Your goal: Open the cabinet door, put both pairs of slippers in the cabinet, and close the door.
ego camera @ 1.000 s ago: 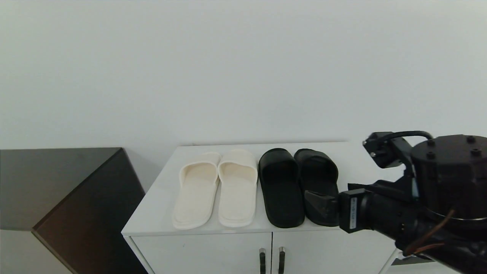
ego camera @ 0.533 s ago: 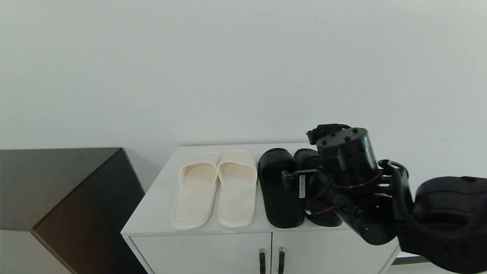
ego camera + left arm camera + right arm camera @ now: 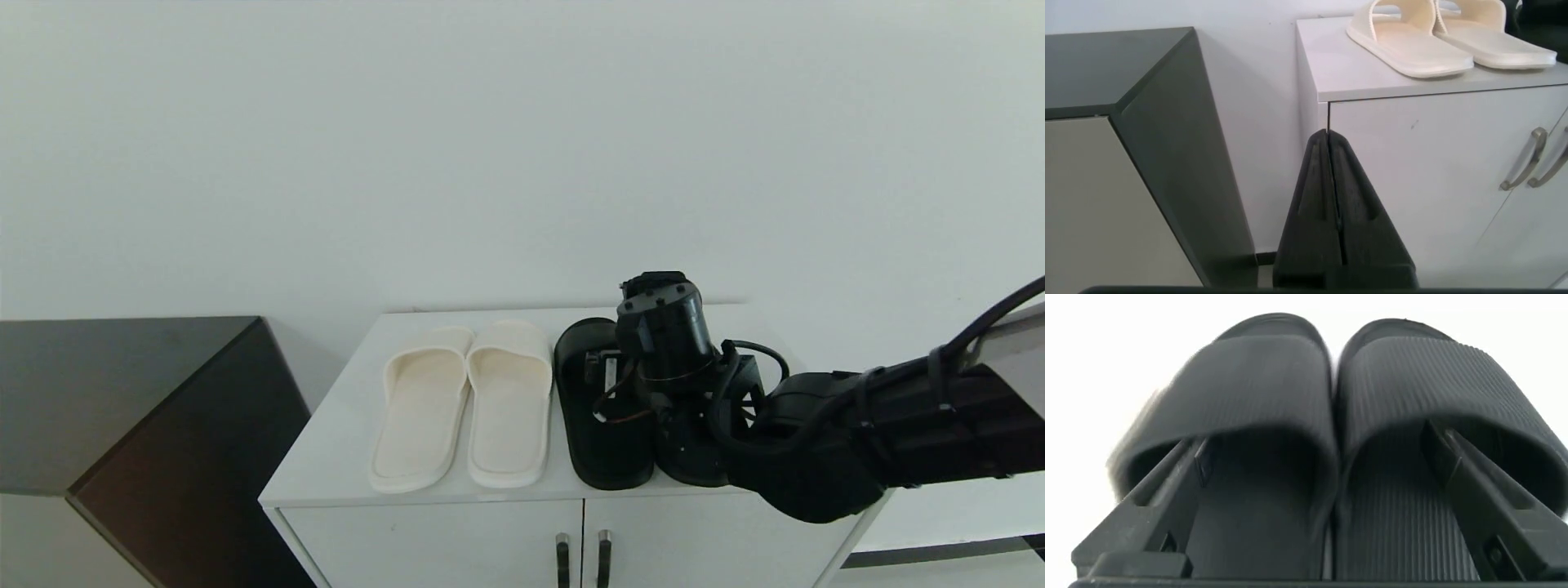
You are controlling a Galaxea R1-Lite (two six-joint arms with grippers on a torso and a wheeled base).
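Observation:
Two pairs of slippers lie side by side on the white cabinet's top (image 3: 343,441): a cream pair (image 3: 461,404) on the left and a black pair (image 3: 600,433) on the right. My right gripper (image 3: 1315,437) is open low over the black pair, one finger (image 3: 1176,498) under each strap, so they straddle the two inner sides. In the head view my right wrist covers part of the black pair. Both cabinet doors are closed, their two metal handles (image 3: 581,559) meeting at the middle. My left gripper (image 3: 1328,139) is shut on nothing, low in front of the cabinet's left front corner.
A dark cabinet (image 3: 122,400) stands close beside the white cabinet's left side, with a narrow gap between. A plain wall runs right behind both. The cream pair (image 3: 1445,37) lies near the front edge of the top.
My right arm has swung in from the right edge and forward, bringing the gripper down over the black pair. The slippers and doors have not moved.

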